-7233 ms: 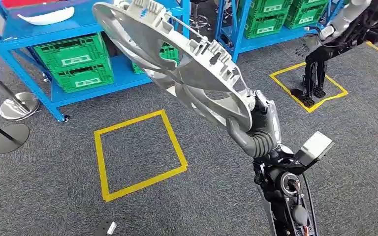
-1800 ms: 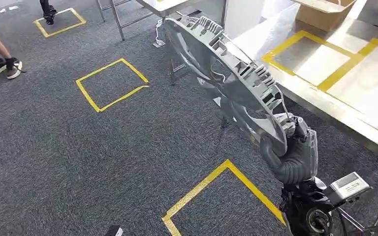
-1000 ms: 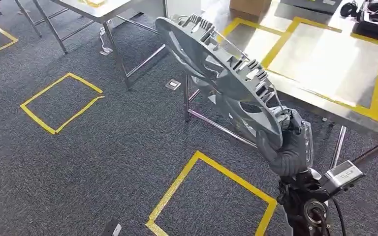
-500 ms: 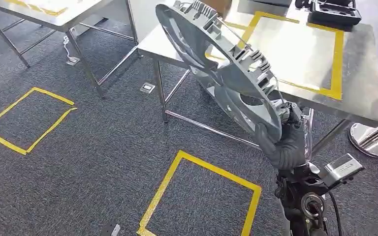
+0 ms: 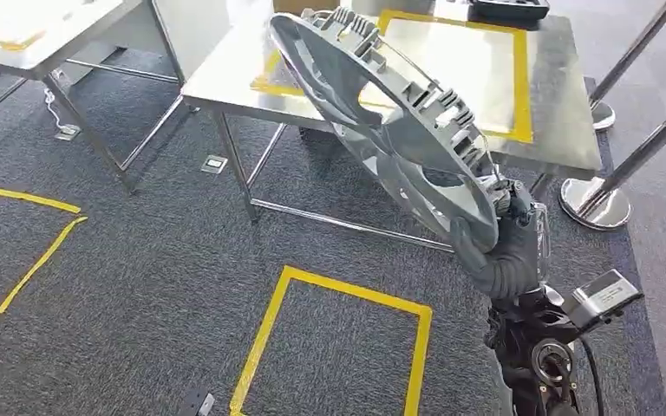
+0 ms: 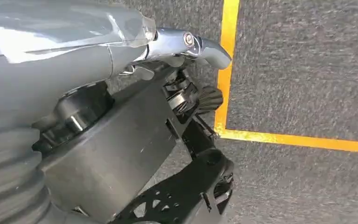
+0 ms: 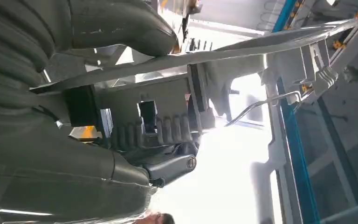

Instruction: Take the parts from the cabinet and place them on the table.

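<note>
Right hand (image 5: 505, 251) grips the grey wheel-cover part (image 5: 381, 121) by its lower rim, fingers wrapped over the edge and thumb on the other face. The part is held up off the hand, tilted, its ribbed clip side facing up and away from the hand; its far edge overlaps the steel table (image 5: 564, 130) beyond the hand in the head view, but I can't tell whether it is actually above the tabletop. The yellow tape rectangle (image 5: 520, 78) on the table sits past the part's upper rim. In the right wrist view the thumb (image 7: 121, 23) presses on the thin rim of the part (image 7: 214, 56), with clips and a wire spring just beyond the fingers. Left hand (image 6: 98, 70) hangs low over grey carpet with a yellow floor tape line (image 6: 228, 60) beyond it; fingers look curled in, nothing visible between them, but I can't tell for sure. Chrome stanchion base (image 5: 594, 204) stands on the floor outboard of the right hand, beside the table.
</note>
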`<move>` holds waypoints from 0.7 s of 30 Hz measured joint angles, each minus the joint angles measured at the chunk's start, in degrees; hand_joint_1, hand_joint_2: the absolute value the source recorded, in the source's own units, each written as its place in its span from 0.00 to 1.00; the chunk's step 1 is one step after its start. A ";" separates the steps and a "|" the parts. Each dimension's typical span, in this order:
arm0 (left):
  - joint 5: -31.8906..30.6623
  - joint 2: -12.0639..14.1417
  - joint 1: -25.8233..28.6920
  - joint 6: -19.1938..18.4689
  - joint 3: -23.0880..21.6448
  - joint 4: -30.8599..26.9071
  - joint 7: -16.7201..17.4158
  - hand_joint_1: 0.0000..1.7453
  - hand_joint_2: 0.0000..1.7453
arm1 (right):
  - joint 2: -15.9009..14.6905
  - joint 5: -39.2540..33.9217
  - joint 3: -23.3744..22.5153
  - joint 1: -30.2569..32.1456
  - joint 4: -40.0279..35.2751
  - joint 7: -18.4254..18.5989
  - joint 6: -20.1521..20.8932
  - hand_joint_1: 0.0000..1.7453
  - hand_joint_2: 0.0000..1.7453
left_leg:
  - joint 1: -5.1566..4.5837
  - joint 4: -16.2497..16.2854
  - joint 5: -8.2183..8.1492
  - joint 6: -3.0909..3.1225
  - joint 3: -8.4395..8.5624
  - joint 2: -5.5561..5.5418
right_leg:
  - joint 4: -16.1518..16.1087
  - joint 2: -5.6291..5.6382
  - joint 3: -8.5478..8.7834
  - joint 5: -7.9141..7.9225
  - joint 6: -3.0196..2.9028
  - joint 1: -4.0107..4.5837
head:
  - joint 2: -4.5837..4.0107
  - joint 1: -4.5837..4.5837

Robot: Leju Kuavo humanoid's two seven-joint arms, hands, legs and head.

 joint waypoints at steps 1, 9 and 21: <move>0.00 0.00 -0.13 0.00 0.00 0.00 0.00 0.00 1.00 | 0.02 0.00 -0.02 0.02 0.00 0.00 0.00 1.00 1.00 | 0.27 0.29 -0.56 -0.45 -0.43 -0.70 | -0.17 0.62 0.19 0.25 -0.42 -0.56 | 0.00 -0.04; -0.20 -0.04 0.12 -0.07 -0.02 0.00 0.35 0.00 1.00 | 0.35 0.26 -0.13 -0.02 0.00 0.11 0.02 1.00 1.00 | 0.65 9.85 -2.57 -0.57 -5.21 -7.70 | -0.10 6.33 -0.17 0.75 -0.97 -0.61 | 0.00 -0.37; -0.46 -0.20 0.16 -0.20 0.04 0.02 0.46 0.00 1.00 | 0.37 0.44 -0.15 -0.14 0.00 0.22 0.07 1.00 1.00 | 0.68 0.10 0.60 1.54 -0.68 -5.53 | 18.22 2.77 -9.82 -7.04 2.20 -0.59 | 0.00 0.33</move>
